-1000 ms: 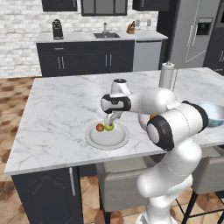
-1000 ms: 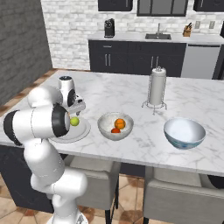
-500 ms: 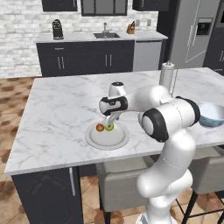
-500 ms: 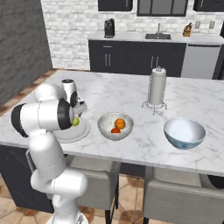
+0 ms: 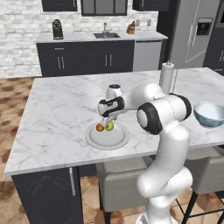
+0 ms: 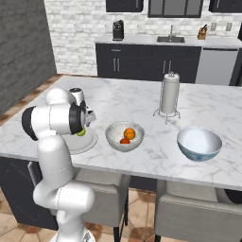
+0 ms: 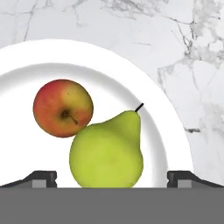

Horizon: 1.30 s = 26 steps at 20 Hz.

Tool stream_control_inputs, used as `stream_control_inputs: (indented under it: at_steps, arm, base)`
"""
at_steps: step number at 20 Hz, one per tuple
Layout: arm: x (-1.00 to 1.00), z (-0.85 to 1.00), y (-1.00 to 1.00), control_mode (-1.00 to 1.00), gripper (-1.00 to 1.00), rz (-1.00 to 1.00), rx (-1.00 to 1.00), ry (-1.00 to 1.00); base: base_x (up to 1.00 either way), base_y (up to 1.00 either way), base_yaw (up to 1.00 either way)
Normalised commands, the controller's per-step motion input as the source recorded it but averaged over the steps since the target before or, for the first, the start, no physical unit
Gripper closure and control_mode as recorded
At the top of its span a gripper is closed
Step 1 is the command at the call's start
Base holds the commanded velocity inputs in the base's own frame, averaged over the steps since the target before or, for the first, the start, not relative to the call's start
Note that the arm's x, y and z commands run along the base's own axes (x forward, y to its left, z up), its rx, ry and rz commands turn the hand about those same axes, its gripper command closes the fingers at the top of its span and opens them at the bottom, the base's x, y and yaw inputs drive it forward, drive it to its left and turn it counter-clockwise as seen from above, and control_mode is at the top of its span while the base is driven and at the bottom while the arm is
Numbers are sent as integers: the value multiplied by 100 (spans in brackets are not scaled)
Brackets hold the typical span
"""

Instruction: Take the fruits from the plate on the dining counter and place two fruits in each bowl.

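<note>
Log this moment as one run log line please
tool: open, over pear | plate: pear, apple touching | speckled bowl: two fruits | blue bowl: no fruit visible

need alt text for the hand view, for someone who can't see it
A yellow-green pear and a red-yellow apple touch on a white plate on marble, seen from just above. The open claw straddles the pear, its dark fingertips at either side.
</note>
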Motion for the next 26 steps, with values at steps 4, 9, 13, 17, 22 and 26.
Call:
stream_control_inputs:
  at_steps: [4, 9, 13, 17, 22, 26]
  arm:
    - [23, -17, 17, -100, -100, 0, -1, 0]
    - [20, -23, 13, -100, -100, 0, -1, 0]
    - [-4, -14, -2, -100, -100, 0, 0, 0]
    - [-16, -3, 0, -100, -100, 0, 0, 0]
    - [-28, 0, 0, -100, -100, 0, 0, 0]
    - [-24, -2, -1, -100, -100, 0, 0, 0]
  base:
    - [0, 0, 0]
    - [0, 0, 0]
    - [0, 0, 0]
    - [0, 0, 0]
    - [0, 0, 0]
    - [0, 0, 0]
